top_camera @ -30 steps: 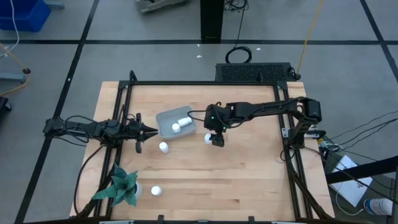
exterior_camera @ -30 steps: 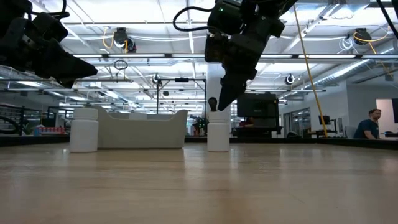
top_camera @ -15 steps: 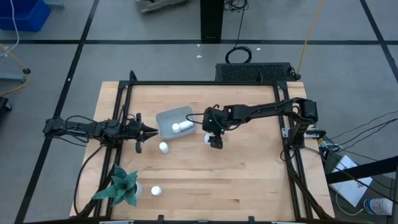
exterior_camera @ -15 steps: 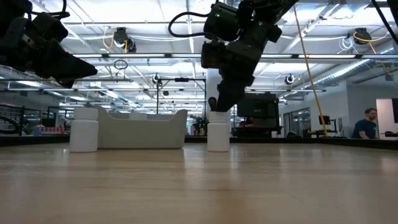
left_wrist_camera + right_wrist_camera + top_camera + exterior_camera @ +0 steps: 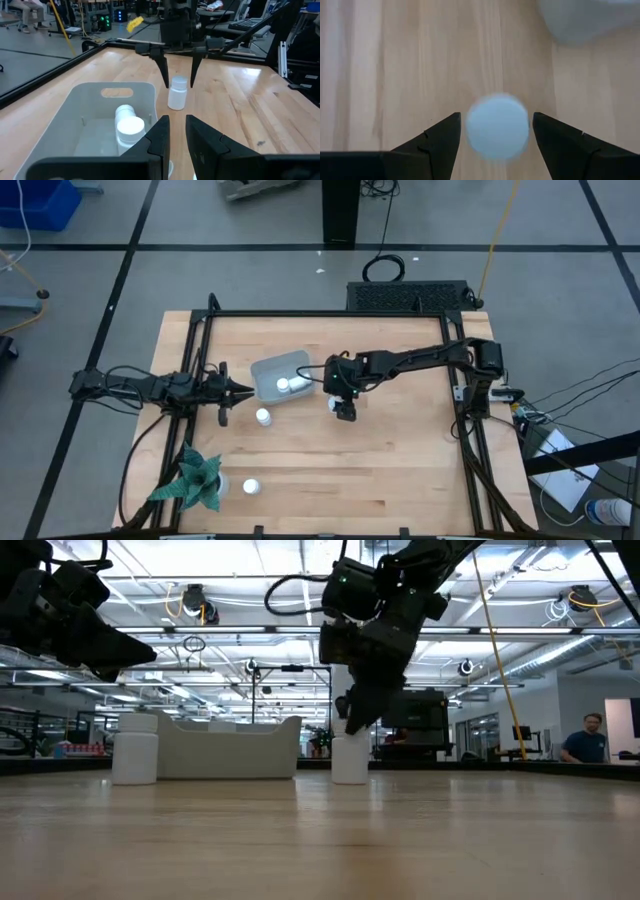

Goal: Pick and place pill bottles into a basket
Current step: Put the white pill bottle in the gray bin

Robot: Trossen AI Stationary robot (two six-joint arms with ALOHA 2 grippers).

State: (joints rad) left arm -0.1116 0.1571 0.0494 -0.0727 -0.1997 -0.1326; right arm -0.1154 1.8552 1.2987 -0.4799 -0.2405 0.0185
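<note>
The right claw hangs spread, straddling an upright small white capped plastic pill bottle standing on the wooden desk, just right of the pale grey-blue rectangular basket.

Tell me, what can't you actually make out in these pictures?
- The small white pill bottle under the right gripper: high view, largely covered by the gripper.
- Inside of the pale grey-blue plastic basket: low view, hidden by its wall.
- White-capped bottle between the open fingers: right wrist view, blurred, so contact is unclear.
</note>
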